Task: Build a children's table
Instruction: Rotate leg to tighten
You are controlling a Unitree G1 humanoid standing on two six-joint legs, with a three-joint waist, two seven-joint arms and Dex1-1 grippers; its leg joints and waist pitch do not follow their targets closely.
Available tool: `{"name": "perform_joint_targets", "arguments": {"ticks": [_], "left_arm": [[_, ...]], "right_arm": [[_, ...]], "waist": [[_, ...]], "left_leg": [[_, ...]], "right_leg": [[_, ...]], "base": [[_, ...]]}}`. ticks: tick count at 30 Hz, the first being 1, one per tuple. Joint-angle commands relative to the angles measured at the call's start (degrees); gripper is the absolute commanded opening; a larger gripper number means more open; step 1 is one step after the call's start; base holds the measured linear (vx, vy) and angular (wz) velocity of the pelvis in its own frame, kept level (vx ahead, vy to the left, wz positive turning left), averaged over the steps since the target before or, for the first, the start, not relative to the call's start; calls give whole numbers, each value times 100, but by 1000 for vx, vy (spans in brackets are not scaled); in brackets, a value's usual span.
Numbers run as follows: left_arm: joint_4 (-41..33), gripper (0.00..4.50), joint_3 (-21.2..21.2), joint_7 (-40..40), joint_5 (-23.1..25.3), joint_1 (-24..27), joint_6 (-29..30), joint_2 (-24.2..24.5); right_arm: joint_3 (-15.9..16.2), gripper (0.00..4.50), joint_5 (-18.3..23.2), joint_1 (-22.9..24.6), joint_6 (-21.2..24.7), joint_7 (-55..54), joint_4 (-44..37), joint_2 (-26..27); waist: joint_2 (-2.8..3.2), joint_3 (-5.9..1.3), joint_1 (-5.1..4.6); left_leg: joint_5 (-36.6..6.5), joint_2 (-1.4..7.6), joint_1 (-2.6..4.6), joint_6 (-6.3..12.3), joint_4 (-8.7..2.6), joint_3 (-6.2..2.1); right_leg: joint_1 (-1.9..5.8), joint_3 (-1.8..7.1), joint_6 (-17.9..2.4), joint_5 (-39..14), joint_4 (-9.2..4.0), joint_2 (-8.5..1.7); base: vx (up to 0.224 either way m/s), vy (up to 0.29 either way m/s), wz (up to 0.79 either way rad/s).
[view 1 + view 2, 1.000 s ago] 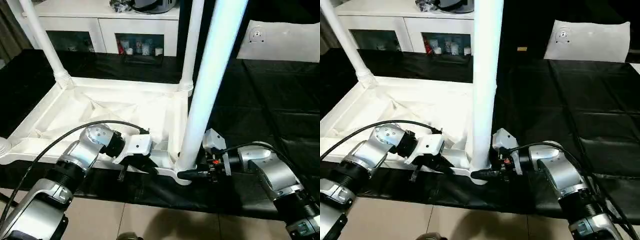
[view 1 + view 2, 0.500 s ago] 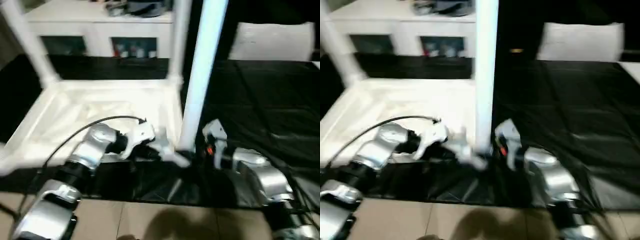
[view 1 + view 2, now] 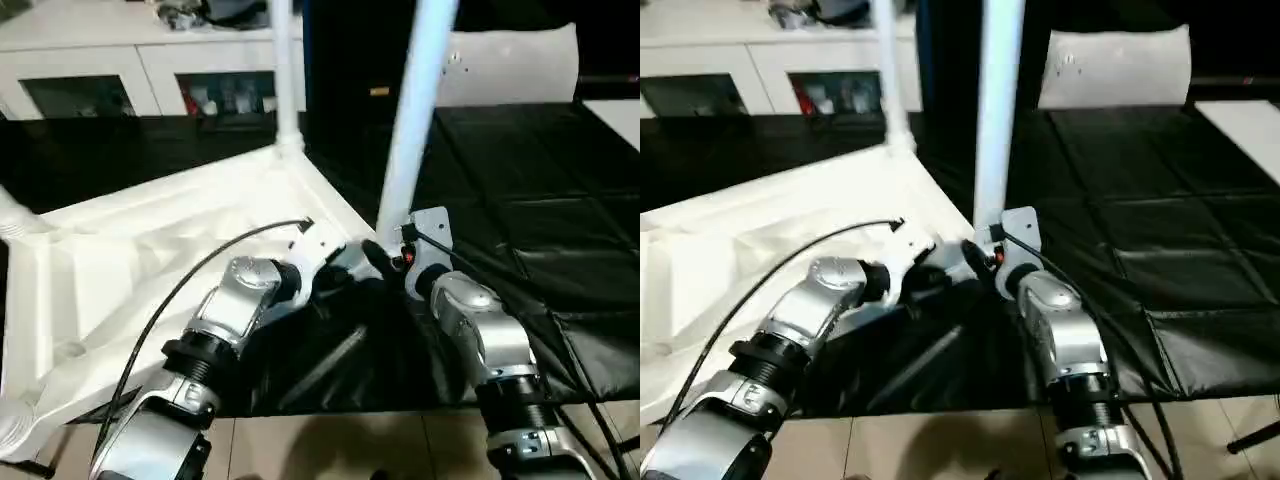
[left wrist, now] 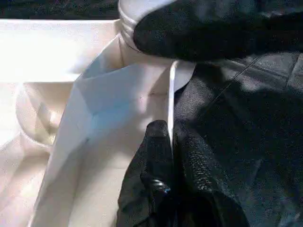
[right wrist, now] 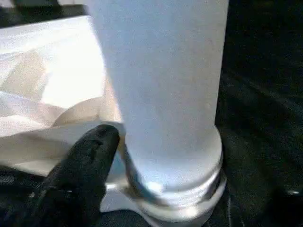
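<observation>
on the black worktop, the left claw pinched the tabletop rim. the right claw stood open around the near leg; its base was best steadied, upright.

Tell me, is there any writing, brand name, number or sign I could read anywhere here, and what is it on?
No readable text anywhere.
Items behind the cabinet's glass doors: any labels too small and blurred to read.
Small mark on the white sheet: too small to tell whether it is writing.
Tabletop, legs and robot arms: no lettering.
</observation>
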Motion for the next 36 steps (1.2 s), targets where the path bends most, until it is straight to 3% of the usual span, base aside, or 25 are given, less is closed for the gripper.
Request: {"name": "perform_joint_targets", "arguments": {"ticks": [1, 2, 4, 6, 9, 13, 16, 18, 20, 21, 25, 28, 30, 36], "left_arm": [[-219, 0, -72, -233, -46, 32, -285, 126], [-226, 0, -85, -287, -50, 44, -305, 161], [-244, 0, -137, -449, -54, 79, -371, 281], [-249, 0, -274, -952, -82, 169, -630, 627], [-239, 0, -439, -1602, -114, 239, -1007, 962], [-175, 0, -683, -2552, -144, 289, -1513, 1410], [-101, 0, -806, -3100, -223, 240, -1742, 1603], [-49, 0, -887, -3281, -216, 191, -1859, 1670], [-10, 0, -937, -3381, -211, 159, -1944, 1705], [21, 0, -977, -3481, -209, 136, -2010, 1731], [83, 0, -1126, -3899, -222, 38, -2229, 1775], [116, 0, -1161, -4019, -217, 2, -2318, 1762], [133, 0, -1189, -4093, -218, -25, -2374, 1736], [192, 0, -1227, -4177, -233, -57, -2470, 1702]], "right_arm": [[495, 415, 226, 138, -85, 598, -180, 4], [494, 415, 235, 152, -109, 640, -200, -29], [475, 430, 287, 192, -154, 780, -272, -131], [452, 444, 394, 292, -305, 1295, -419, -469], [517, 444, 448, 368, -466, 1939, -487, -864], [583, 444, 615, 403, -573, 2878, -550, -1368], [697, 444, 786, 349, -595, 3590, -517, -1722], [797, 444, 807, 303, -613, 3894, -470, -1871], [855, 444, 816, 272, -631, 4065, -435, -1944], [920, 444, 831, 249, -644, 4242, -414, -2017], [1301, 444, 746, 131, -734, 4964, -379, -2315], [1390, 444, 746, 95, -768, 5169, -361, -2378], [1443, 444, 773, 65, -758, 5324, -346, -2394], [1533, 384, 839, -6, -755, 5522, -246, -2419]], "waist": [[-90, -473, 78], [-68, -467, 90], [-57, -438, 100], [-59, -415, 120], [-33, -403, 152], [-7, -405, 233], [-6, -400, 344], [-75, -407, 411], [-50, -414, 477], [-99, -415, 496], [-111, -419, 558], [-110, -413, 599], [-145, -418, 619], [-152, -419, 656]], "left_leg": [[51, 323, -70, 825, -295, -164], [89, 326, -64, 923, -282, -155], [-87, 334, -50, 938, -295, -144], [-398, 349, -32, 793, -319, -144], [-650, 364, 9, 654, -340, -145], [-747, 407, 53, 566, -363, -138], [-833, 421, 78, 510, -368, -124], [-781, 429, 65, 496, -367, -112], [-741, 421, 73, 486, -356, -108], [-725, 423, 72, 471, -361, -104], [-666, 420, 57, 488, -348, -106], [-701, 426, 66, 461, -349, -102], [-677, 436, 75, 453, -355, -105], [-711, 436, 67, 407, -354, -109]], "right_leg": [[428, 420, -1083, -308, -233, -507], [408, 410, -1122, -217, -224, -496], [392, 397, -1105, -487, -269, -489], [399, 396, -975, -1010, -327, -480], [372, 405, -891, -1268, -367, -471], [346, 432, -936, -1122, -320, -457], [335, 437, -990, -1136, -313, -470], [346, 443, -1007, -1111, -288, -480], [336, 444, -994, -1182, -296, -498], [339, 445, -974, -1211, -297, -495], [344, 443, -923, -1310, -280, -506], [326, 444, -865, -1511, -313, -510], [321, 444, -862, -1499, -302, -503], [325, 445, -898, -1450, -286, -516]], "base": [[0, 0, 0], [0, 0, 0], [0, 0, 0], [0, 0, 0], [0, 0, 0], [0, 0, 0], [0, 0, 0], [0, 0, 0], [0, 0, 0], [0, 0, 0], [0, 0, 0], [0, 0, 0], [0, 0, 0], [0, 0, 0]]}}
